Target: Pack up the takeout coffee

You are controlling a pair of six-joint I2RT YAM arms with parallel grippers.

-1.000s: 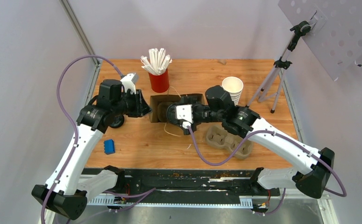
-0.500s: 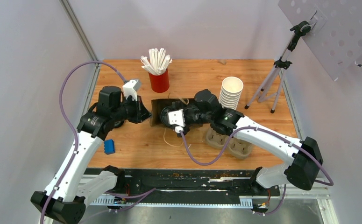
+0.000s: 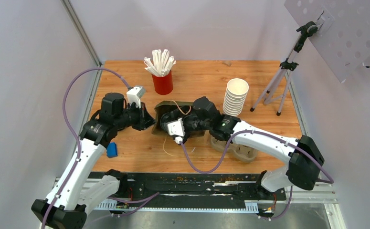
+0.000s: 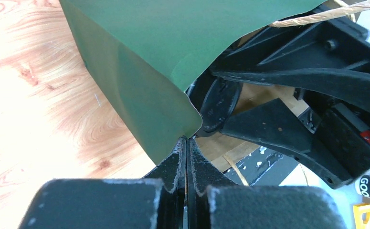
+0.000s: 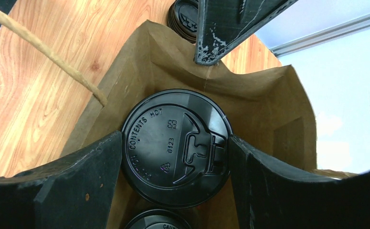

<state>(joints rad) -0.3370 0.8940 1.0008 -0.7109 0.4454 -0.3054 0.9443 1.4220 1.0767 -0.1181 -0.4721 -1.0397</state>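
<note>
The takeout coffee (image 5: 175, 148) shows its black sip lid inside a paper bag (image 5: 273, 109), brown inside and green outside (image 4: 144, 57). My right gripper (image 5: 175, 143) reaches into the bag mouth, its two fingers pressed against opposite sides of that lid. A second black lid (image 5: 156, 220) sits just below it in the bag. My left gripper (image 4: 186, 140) is shut, pinching the bag's rim at its corner. In the top view the bag (image 3: 166, 110) lies tilted between the left gripper (image 3: 148, 121) and the right gripper (image 3: 169, 123).
A red cup of wrapped straws (image 3: 163, 82) stands behind the bag, and a stack of lidless white cups (image 3: 235, 98) to its right. A cardboard cup carrier (image 3: 235, 148) lies under the right arm. A blue block (image 3: 111, 150) and a tripod (image 3: 276, 88) flank the table. Spare lids (image 5: 183, 14) lie left of the bag.
My left gripper has closed on the bag's rim. The right arm has pushed left and deeper into the bag, which has shifted and tilted, showing its green side.
</note>
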